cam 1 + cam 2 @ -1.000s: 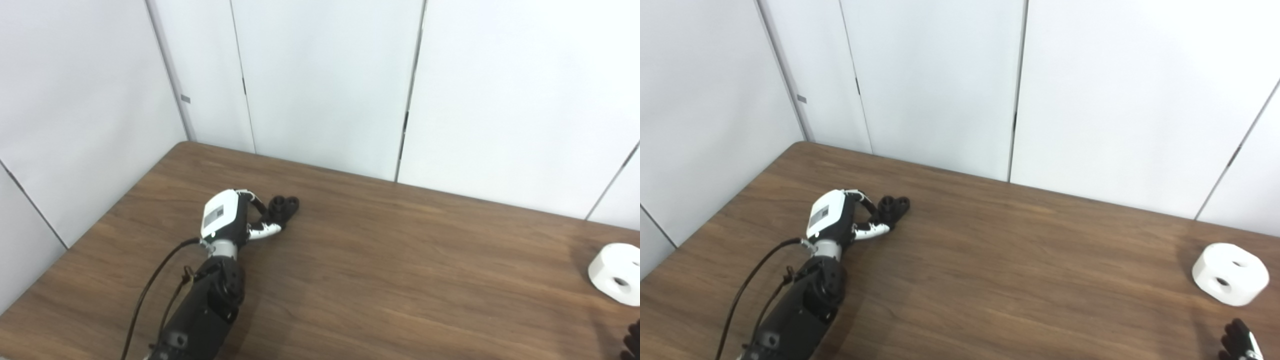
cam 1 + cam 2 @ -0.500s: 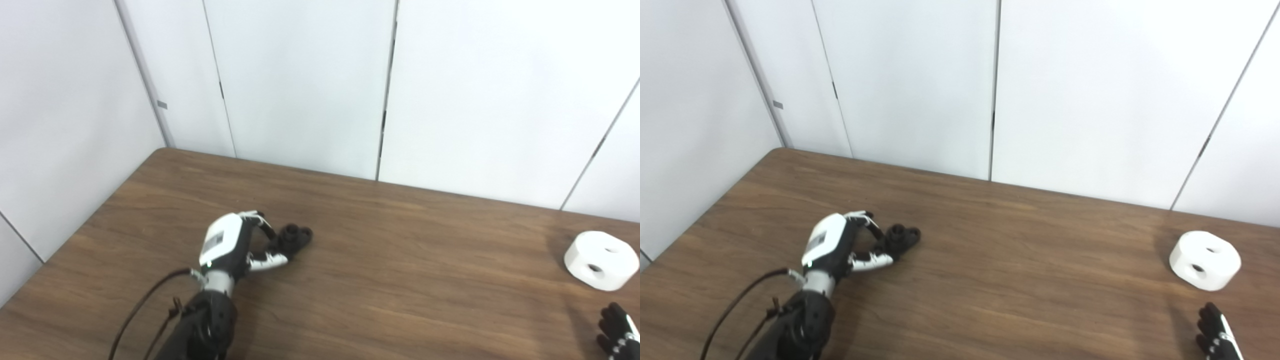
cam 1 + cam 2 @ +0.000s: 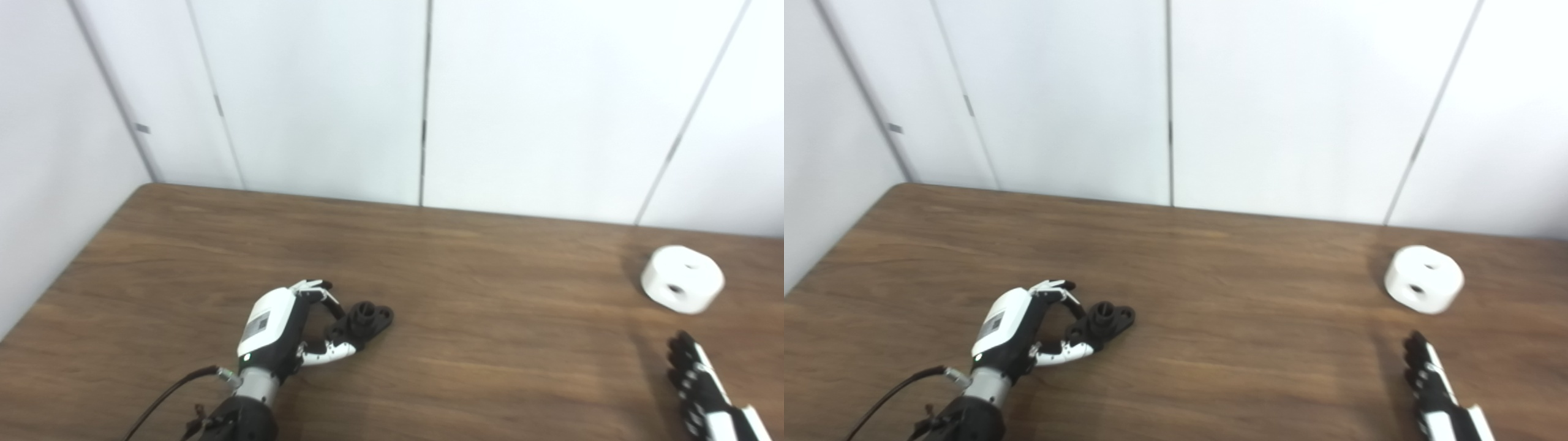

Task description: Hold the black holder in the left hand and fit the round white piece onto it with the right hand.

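Left hand: the white-backed, black-fingered left hand (image 3: 277, 327) lies low on the surface at the lower left, fingers and thumb curled round the near end of the holder, closed on it.
Black holder: the small black plastic holder with round sockets (image 3: 365, 319) rests on the surface, its near end between the left hand's fingertips and white thumb, its far end sticking out beyond them to the hand's right.
Right hand: the black-fingered right hand (image 3: 1430, 383) enters at the lower right corner, fingers stretched out straight and side by side, holding nothing, pointing up the surface toward the white piece.
White piece: the round white plastic piece with two dark holes (image 3: 1423, 287) sits on the surface just ahead of the right hand's fingertips, apart from them and well away from the left hand.
Surface: the dark brown wood-grain surface (image 3: 490, 331) carries both parts and runs back from the hands to a wall.
Backdrop: plain white wall panels (image 3: 318, 92) with thin dark seams stand beyond both hands.
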`<move>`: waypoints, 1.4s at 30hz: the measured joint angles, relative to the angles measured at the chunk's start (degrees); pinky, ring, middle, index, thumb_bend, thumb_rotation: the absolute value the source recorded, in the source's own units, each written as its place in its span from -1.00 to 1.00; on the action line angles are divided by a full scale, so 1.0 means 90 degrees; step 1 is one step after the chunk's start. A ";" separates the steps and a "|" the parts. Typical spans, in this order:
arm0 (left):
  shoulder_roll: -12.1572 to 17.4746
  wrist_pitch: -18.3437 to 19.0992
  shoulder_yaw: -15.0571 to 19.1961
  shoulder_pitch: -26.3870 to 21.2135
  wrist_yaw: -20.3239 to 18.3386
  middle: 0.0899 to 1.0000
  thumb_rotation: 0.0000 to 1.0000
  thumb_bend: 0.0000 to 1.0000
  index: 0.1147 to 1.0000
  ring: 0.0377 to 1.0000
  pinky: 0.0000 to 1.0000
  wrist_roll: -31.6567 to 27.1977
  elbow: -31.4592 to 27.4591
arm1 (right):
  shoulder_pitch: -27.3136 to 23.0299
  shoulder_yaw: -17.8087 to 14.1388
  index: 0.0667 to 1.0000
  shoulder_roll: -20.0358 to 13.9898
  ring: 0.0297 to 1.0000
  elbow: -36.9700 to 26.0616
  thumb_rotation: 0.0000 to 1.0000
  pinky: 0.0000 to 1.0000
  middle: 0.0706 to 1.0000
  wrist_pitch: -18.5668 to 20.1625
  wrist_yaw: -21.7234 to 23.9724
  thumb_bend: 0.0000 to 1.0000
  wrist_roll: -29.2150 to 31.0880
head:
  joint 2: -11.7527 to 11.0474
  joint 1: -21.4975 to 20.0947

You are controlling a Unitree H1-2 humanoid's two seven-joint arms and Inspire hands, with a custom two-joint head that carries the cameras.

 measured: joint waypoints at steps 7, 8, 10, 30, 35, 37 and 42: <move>-0.0216 -0.0367 -0.0206 0.0303 -0.0076 0.65 -0.92 0.02 -0.15 0.80 0.59 0.0009 -0.0178 | 0.0070 0.0092 1.00 0.0098 1.00 -0.0154 1.00 1.00 0.96 0.0250 -0.0201 0.27 -0.0100 | 0.0244 -0.0245; -0.0267 -0.0403 -0.0221 0.0329 -0.0068 0.65 -0.92 0.02 -0.15 0.80 0.58 0.0011 -0.0189 | 0.0081 0.0108 1.00 0.0135 1.00 -0.0185 1.00 1.00 0.96 0.0269 -0.0244 0.29 -0.0114 | 0.0245 -0.0245; -0.0335 -0.0413 -0.0274 0.0354 -0.0094 0.67 -0.91 0.02 -0.15 0.82 0.61 0.0012 -0.0245 | 0.0092 0.0144 1.00 0.0175 1.00 -0.0213 1.00 1.00 0.96 0.0278 -0.0276 0.29 -0.0151 | 0.0284 -0.0294; -0.0366 -0.1604 -0.1183 0.0415 -0.0611 0.70 -0.90 0.02 -0.15 0.84 0.60 -0.0467 -0.0096 | 0.0230 0.0319 1.00 0.0252 1.00 -0.0634 1.00 1.00 0.95 0.0781 -0.0551 0.34 -0.0260 | 0.0684 -0.0802; -0.0358 -0.1840 -0.1353 0.0358 -0.0754 0.69 -0.90 0.02 -0.15 0.87 0.83 -0.0626 0.0042 | 0.0236 0.0331 1.00 0.0249 1.00 -0.0669 1.00 1.00 0.94 0.0840 -0.0571 0.37 -0.0264 | 0.0743 -0.0831; -0.0341 -0.1892 -0.1465 0.0361 -0.0821 0.69 -0.90 0.02 -0.15 0.86 0.86 -0.0603 0.0098 | 0.0237 0.0337 1.00 0.0243 1.00 -0.0704 1.00 1.00 0.94 0.0893 -0.0571 0.37 -0.0263 | 0.0762 -0.0850; -0.0307 -0.1922 -0.1554 0.0356 -0.0827 0.65 -0.90 0.02 -0.15 0.82 0.85 -0.0185 0.0114 | 0.0246 0.0343 1.00 0.0232 1.00 -0.0742 1.00 1.00 0.94 0.0952 -0.0571 0.37 -0.0250 | 0.0772 -0.0851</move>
